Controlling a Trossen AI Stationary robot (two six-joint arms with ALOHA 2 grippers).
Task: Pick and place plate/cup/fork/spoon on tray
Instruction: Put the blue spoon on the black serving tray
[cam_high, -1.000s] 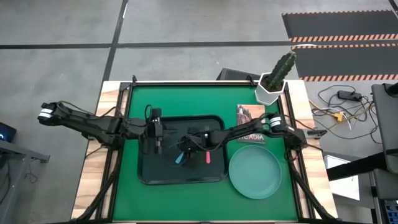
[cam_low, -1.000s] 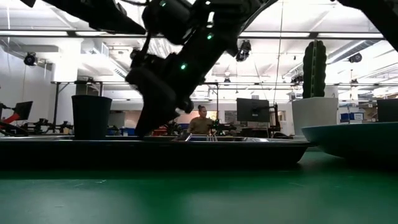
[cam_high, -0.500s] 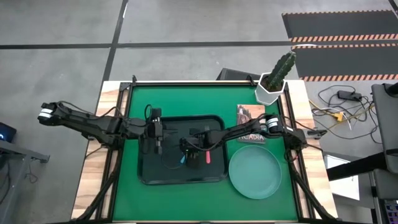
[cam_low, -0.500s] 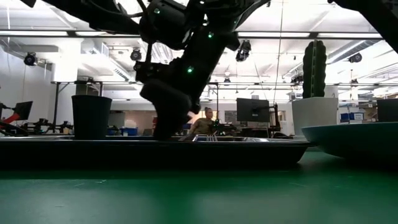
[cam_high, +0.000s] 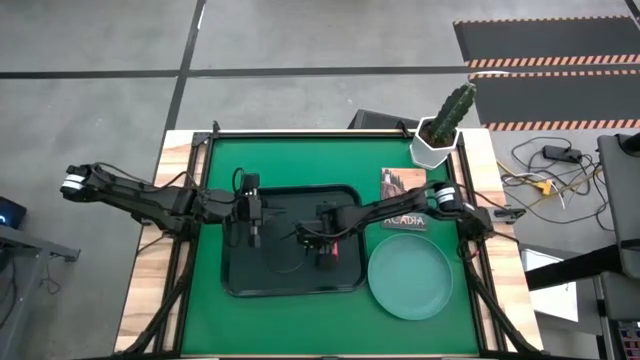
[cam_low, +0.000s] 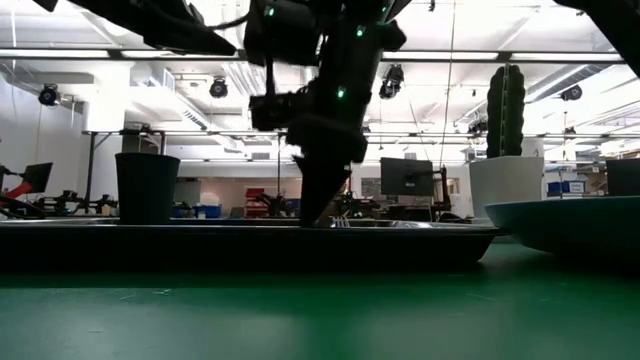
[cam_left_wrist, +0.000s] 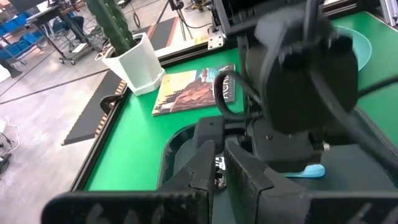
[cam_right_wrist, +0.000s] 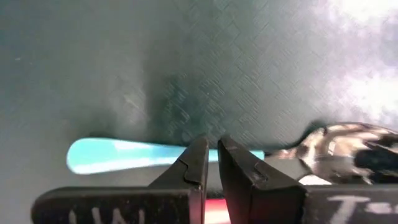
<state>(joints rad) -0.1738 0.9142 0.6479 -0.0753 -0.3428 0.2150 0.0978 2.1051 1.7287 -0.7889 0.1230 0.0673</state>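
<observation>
the right gripper (cam_high: 322, 243) is held low over the middle of the tray (cam_high: 240, 282), jaws nearly clenched just above the spoon (cam_right_wrist: 118, 155), which lies flat on the tray floor. the left gripper (cam_high: 254, 235) is parked over the tray's left part, jaws clenched on nothing. the plate (cam_high: 410, 276) is seen on the green surface (cam_high: 300, 165) beside the tray's right rim.
</observation>
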